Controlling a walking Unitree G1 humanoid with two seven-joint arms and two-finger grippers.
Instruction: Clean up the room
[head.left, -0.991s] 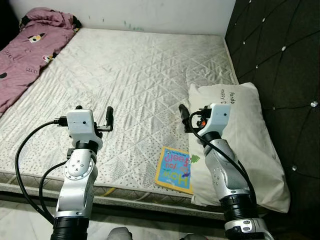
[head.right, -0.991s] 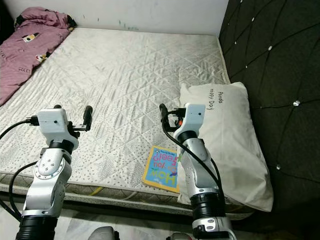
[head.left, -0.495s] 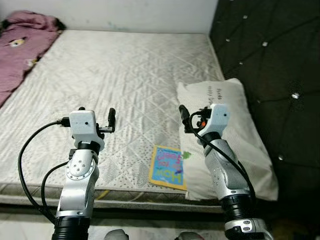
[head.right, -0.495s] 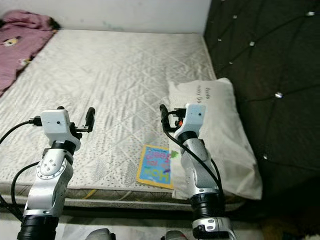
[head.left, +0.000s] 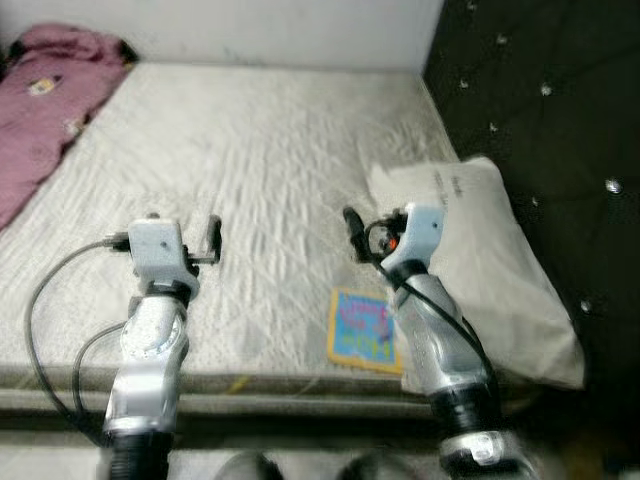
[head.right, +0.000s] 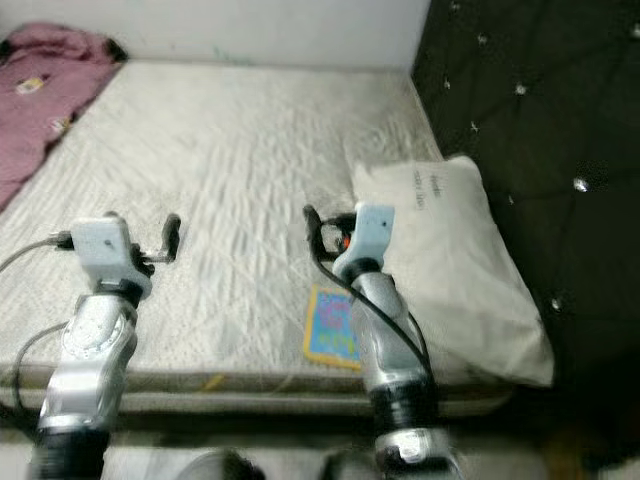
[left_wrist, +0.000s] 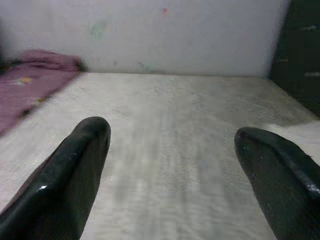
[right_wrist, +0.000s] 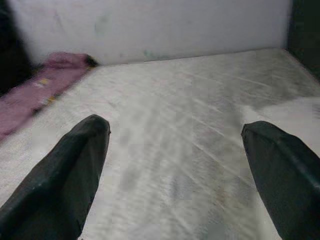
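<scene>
Approach step, nothing grasped yet. Left gripper (head.left: 205, 240) and right gripper (head.left: 362, 232) hover over the mattress (head.left: 270, 150), both with jaws spread and empty. A book (head.left: 362, 329) lies flat near the mattress's front edge, just beside the pillow (head.left: 490, 260). Pink blanket (head.left: 45, 100) is bunched at far left. Likely next: lower the right gripper to the book. No containers in sight.

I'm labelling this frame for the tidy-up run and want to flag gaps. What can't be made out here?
- Book: cover text unreadable in both eye views, blurred by camera motion; its right edge is hidden behind the right arm.
- Pillow: printed writing too blurred to read.
- Purple blanket: cut off by the left edge of the picture.
- Floor by the bed: smeared, nothing identifiable.
- Left tool and right tool: open, holding nothing.
</scene>
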